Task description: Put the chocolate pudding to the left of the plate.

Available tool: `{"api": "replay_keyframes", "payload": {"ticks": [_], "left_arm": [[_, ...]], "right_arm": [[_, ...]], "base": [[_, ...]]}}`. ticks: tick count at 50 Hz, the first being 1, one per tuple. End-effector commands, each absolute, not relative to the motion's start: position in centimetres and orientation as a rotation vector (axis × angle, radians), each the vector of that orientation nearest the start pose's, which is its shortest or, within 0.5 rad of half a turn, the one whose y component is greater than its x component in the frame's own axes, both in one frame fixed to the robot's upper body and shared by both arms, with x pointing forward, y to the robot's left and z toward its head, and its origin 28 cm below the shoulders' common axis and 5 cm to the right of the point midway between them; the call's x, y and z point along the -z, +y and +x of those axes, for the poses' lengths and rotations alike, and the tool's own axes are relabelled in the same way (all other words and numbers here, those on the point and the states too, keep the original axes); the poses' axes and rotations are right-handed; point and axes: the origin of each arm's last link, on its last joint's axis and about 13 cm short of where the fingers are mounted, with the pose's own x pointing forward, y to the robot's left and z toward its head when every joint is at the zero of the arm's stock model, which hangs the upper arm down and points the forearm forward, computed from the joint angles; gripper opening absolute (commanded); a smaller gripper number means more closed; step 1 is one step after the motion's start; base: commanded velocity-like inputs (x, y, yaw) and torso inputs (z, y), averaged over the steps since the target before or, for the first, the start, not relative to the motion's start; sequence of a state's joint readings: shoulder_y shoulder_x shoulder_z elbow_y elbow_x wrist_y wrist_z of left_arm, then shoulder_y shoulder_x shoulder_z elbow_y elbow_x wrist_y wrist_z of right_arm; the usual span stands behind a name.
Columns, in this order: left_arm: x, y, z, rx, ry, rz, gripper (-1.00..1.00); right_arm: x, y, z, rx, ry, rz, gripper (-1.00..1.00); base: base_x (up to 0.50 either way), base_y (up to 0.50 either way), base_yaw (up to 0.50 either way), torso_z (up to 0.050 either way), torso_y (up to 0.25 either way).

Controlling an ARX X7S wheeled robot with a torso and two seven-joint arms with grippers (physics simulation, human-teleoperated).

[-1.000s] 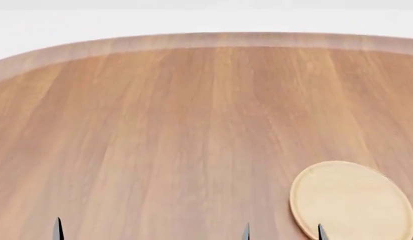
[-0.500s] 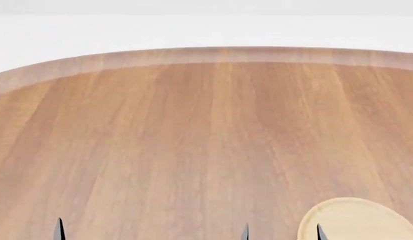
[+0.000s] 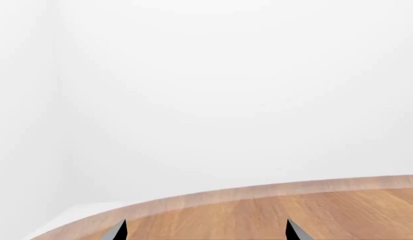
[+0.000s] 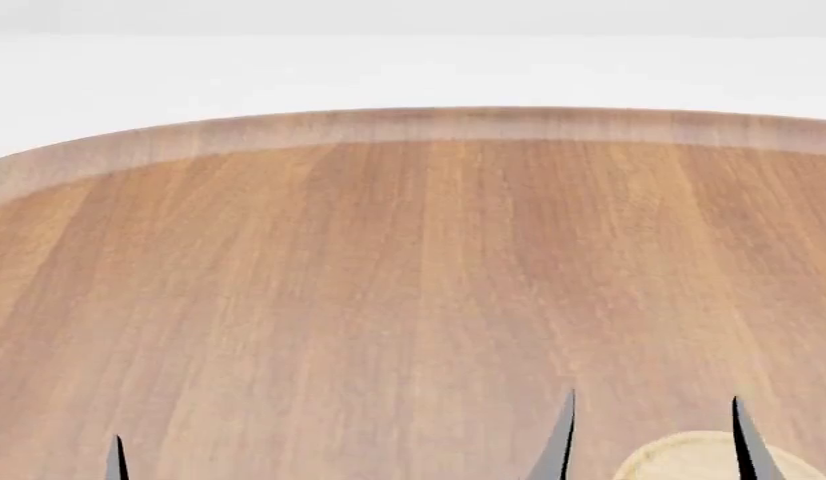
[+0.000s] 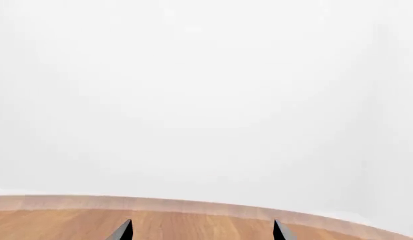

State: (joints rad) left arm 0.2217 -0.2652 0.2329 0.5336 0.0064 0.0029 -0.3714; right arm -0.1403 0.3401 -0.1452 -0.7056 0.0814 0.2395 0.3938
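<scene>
Watching the plate (image 4: 691, 458) slide to 5 o'clock as my view tilts up, right gripper (image 4: 652, 440) risen with jaws wide, left gripper (image 3: 205, 231) wide too, chocolate pudding nowhere in sight, so I'm hunting.

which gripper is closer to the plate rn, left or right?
Right. In the head view the right gripper has its tips straddling the plate at the bottom edge; the left gripper shows only one tip, far off to the plate's left.

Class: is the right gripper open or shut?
Open. In the head view, the right gripper shows two fingertips apart, nothing between them, the plate beneath.
</scene>
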Motion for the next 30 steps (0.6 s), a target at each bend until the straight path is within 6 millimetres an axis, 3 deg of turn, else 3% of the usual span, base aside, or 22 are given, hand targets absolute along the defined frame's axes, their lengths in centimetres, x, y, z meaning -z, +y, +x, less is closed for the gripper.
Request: {"api": "replay_keyframes", "payload": {"ticks": [1,2,5,10,15,21,30], "left_arm": [[-8.0,20.2,15.5,-0.055,-0.3,0.106,1.0],[-8.0,20.3,15.5,-0.055,-0.3,0.106,1.0],[-7.9,20.2,15.6,-0.054,-0.297,0.11,1.0],[-7.7,20.1,15.8,-0.053,-0.29,0.113,1.0],[-7.8,20.1,15.7,-0.052,-0.29,0.116,1.0],[-7.7,20.2,16.0,-0.056,-0.288,0.115,1.0],[-7.8,20.1,15.8,-0.053,-0.289,0.116,1.0]], "right_arm": [[-21.9,-16.2,15.1,0.265,-0.59,-0.251,1.0],[-22.4,-16.1,14.6,0.189,-0.543,-0.249,1.0],[-28.2,-19.2,15.6,-0.048,-0.402,-0.448,1.0],[-30.5,-22.1,16.8,-0.352,-0.117,-0.65,1.0],[-33.1,-23.7,16.4,-0.565,0.003,-0.728,1.0],[-33.5,-24.8,16.9,-0.804,0.167,-0.91,1.0],[-32.9,-24.9,17.5,-0.916,0.232,-0.988,1.0]], "base": [[0.0,0.0,0.0,0.0,0.0],[0.0,0.0,0.0,0.0,0.0],[0.0,0.0,0.0,0.0,0.0],[0.0,0.0,0.0,0.0,0.0],[0.0,0.0,0.0,0.0,0.0],[0.0,0.0,0.0,0.0,0.0],[0.0,0.0,0.0,0.0,0.0]]}}
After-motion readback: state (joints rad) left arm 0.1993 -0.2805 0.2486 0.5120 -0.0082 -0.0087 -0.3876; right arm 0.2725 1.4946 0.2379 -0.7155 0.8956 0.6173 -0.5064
